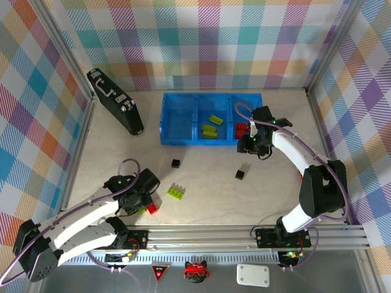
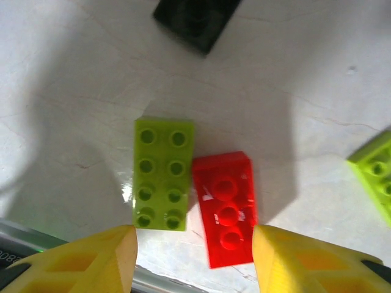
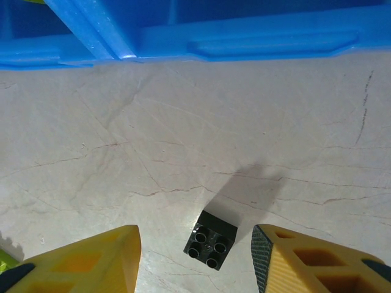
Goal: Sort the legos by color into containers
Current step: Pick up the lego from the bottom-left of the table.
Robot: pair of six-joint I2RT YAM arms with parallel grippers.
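The blue containers (image 1: 211,138) stand at the back, with green legos (image 1: 211,126) in the middle compartment and red legos (image 1: 242,129) in the right one. On the table lie two black legos (image 1: 176,163) (image 1: 240,174), two green legos (image 1: 177,192) and a red lego (image 1: 153,209). My left gripper (image 1: 145,202) (image 2: 194,256) is open over the red lego (image 2: 225,207), whose near end lies between the fingers, close to the right one. Beside it lies a green lego (image 2: 160,174). My right gripper (image 1: 252,146) (image 3: 195,259) is open by the tray, with a black lego (image 3: 211,240) seen between its fingers, untouched.
A black case (image 1: 115,101) with silver latches lies at the back left. Another black lego (image 2: 195,18) and a green lego (image 2: 376,174) sit at the left wrist view's edges. The tray's front wall (image 3: 244,36) is close ahead of my right gripper. Checkered walls enclose the table.
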